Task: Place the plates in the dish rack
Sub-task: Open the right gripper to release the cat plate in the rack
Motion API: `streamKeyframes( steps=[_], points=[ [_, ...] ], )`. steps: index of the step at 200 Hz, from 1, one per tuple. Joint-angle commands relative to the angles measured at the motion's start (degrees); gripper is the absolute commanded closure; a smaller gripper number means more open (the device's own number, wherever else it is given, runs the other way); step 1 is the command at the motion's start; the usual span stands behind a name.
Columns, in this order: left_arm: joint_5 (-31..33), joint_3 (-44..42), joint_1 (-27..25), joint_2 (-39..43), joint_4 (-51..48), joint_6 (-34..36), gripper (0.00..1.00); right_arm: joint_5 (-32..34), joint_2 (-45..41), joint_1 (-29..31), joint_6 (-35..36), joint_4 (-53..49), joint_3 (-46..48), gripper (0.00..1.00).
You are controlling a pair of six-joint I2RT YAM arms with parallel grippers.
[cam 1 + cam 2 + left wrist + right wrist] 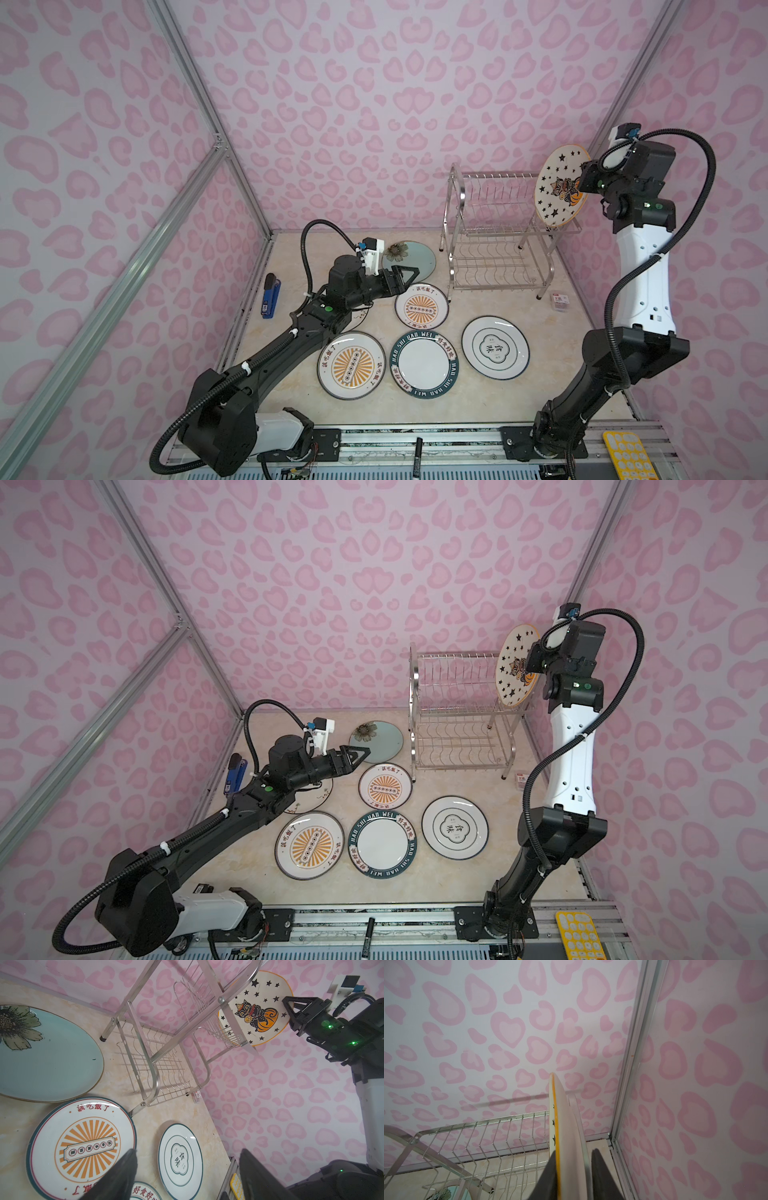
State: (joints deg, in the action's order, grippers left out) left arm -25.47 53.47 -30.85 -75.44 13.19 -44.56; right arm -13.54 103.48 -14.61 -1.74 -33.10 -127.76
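Observation:
My right gripper is shut on the right rim of the star-and-cat plate, which stands upright with its lower edge at the right end of the dish rack's upper tier. In the right wrist view the fingers flank the orange rim. My left gripper hangs open and empty over the near edge of the pale blue flower plate. Flat on the table lie two sunburst plates, a teal lettered plate and a white emblem plate. A cream plate is mostly hidden under the left arm.
A blue stapler lies left of the left arm. A small box sits right of the rack's foot. On the front rail rest a black marker and a yellow tray. Pink walls stand close behind and beside the rack.

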Motion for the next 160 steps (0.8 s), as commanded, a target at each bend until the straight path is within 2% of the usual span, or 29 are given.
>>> streamKeyframes(
  steps=[1,64,117,160],
  points=[
    [-0.01,0.39,0.09,-0.22,1.14,0.47,0.21,-0.42,1.30,0.02,-0.55,0.17,-1.48,0.76],
    [0.02,0.63,0.09,-0.50,1.22,0.42,0.21,-1.58,6.49,0.29,-1.16,-2.12,-9.40,0.83],
    [-0.12,1.02,0.25,-0.98,1.14,0.49,0.21,-1.99,9.42,0.44,-1.90,-2.62,-12.74,0.93],
    [-0.06,1.55,0.35,-0.93,0.52,0.82,0.21,-2.39,10.78,0.80,-2.47,-1.82,-14.13,0.91]
  ],
)
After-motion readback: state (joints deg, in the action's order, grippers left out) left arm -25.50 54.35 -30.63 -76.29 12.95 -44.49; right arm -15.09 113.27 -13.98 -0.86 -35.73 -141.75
